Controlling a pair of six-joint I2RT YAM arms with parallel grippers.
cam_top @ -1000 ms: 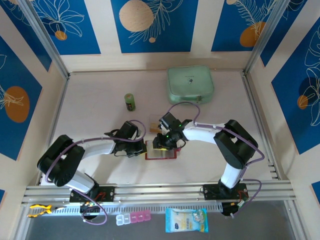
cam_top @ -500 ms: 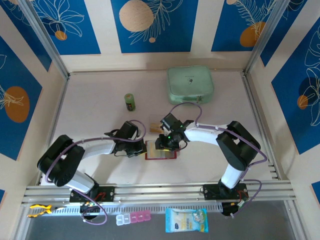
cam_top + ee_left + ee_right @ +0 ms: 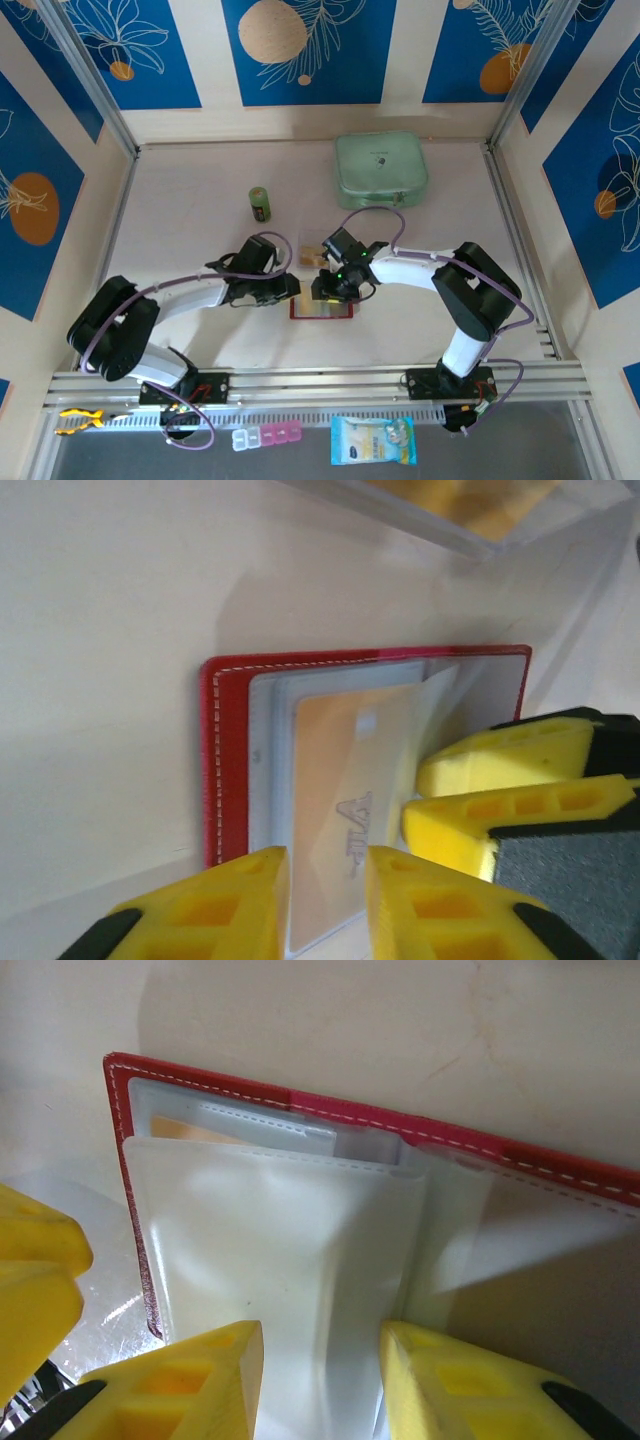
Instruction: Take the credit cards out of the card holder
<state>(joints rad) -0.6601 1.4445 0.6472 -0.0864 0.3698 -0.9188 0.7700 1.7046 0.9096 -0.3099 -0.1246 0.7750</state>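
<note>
The red card holder lies open on the table between both arms. In the left wrist view its red edge frames clear pockets, and an orange credit card marked VIP sits in a pocket. My left gripper is open, its fingers on either side of that card's near edge. The right gripper's yellow fingers rest at the holder's right side. In the right wrist view my right gripper is open over a raised clear pocket leaf; the red border and a sliver of orange card show behind it.
A tan card-like piece under clear plastic lies just beyond the holder. A green cylinder and the mint green zip case stand farther back. Walls close the table on three sides; a metal rail runs along the front.
My left gripper has moved right, up to the holder's left edge. The right gripper has shifted slightly back and right over the holder.
</note>
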